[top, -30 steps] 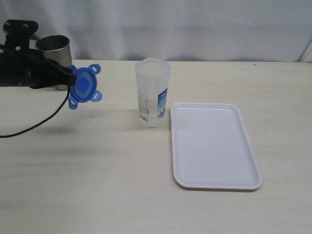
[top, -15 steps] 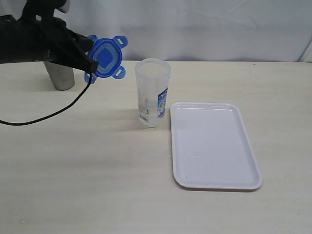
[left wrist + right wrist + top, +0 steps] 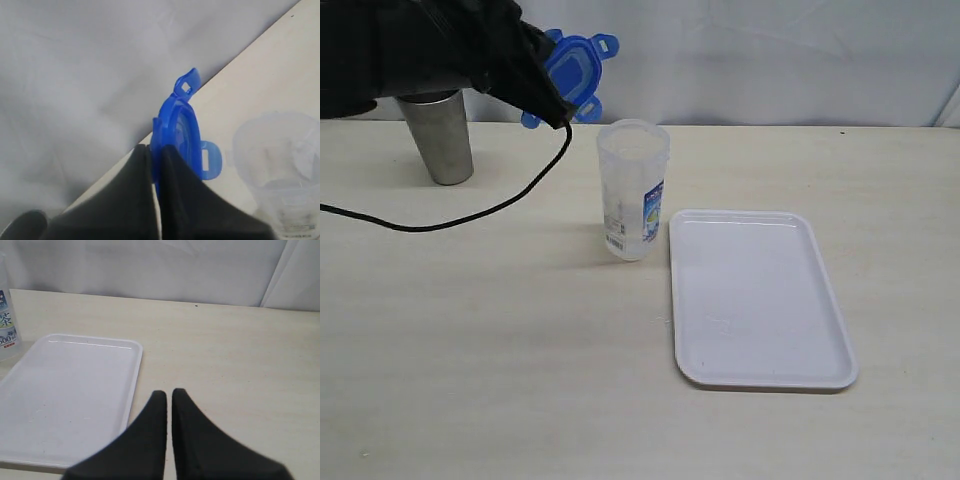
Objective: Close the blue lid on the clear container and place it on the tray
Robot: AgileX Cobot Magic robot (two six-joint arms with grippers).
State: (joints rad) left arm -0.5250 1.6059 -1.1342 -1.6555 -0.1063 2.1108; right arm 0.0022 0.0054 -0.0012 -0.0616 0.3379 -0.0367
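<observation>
My left gripper (image 3: 552, 108) is shut on the edge of the blue lid (image 3: 574, 72), holding it tilted in the air above and just left of the clear container (image 3: 632, 188). In the left wrist view the blue lid (image 3: 179, 134) stands edge-on between the black fingers (image 3: 175, 190), with the container's open mouth (image 3: 280, 145) beside it. The container stands upright and open on the table, its blue-and-white label facing the white tray (image 3: 758, 298). My right gripper (image 3: 169, 394) is shut on nothing, hovering near the tray (image 3: 60, 395); it does not show in the exterior view.
A tapered steel cup (image 3: 438, 135) stands at the back left, behind the left arm. A black cable (image 3: 470, 215) droops from that arm in the air above the table. A white curtain backs the table.
The left arm has lifted the blue lid up and to the right, from beside the steel cup to just above and left of the container's mouth. Container and tray have not moved.
</observation>
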